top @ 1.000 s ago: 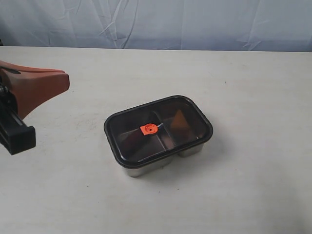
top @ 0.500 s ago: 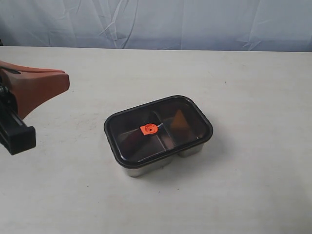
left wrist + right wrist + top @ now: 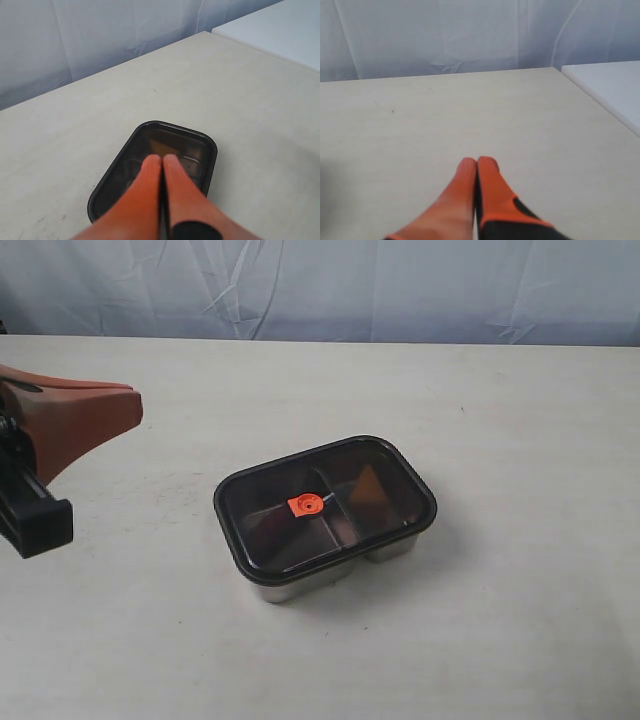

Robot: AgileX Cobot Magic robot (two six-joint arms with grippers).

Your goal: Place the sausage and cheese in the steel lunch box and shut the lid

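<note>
The steel lunch box [image 3: 300, 587] stands mid-table with the dark tinted lid [image 3: 325, 502] seated on it; its orange valve [image 3: 305, 504] shows at the centre. Through the lid the yellow-orange cheese [image 3: 368, 486] lies in the right compartment; the cheese [image 3: 161, 148] also shows in the left wrist view. The sausage is only a dim reddish shape [image 3: 262, 527] in the left compartment. My left gripper [image 3: 128, 405] hovers well left of the box, shut and empty; the left wrist view has its tips [image 3: 159, 160] above the lid [image 3: 202, 145]. My right gripper [image 3: 477, 162] is shut, empty, over bare table, and outside the exterior view.
A pale blue cloth backdrop [image 3: 320, 285] hangs behind the beige table [image 3: 520, 620]. A white surface [image 3: 615, 90] adjoins the table's edge in the right wrist view.
</note>
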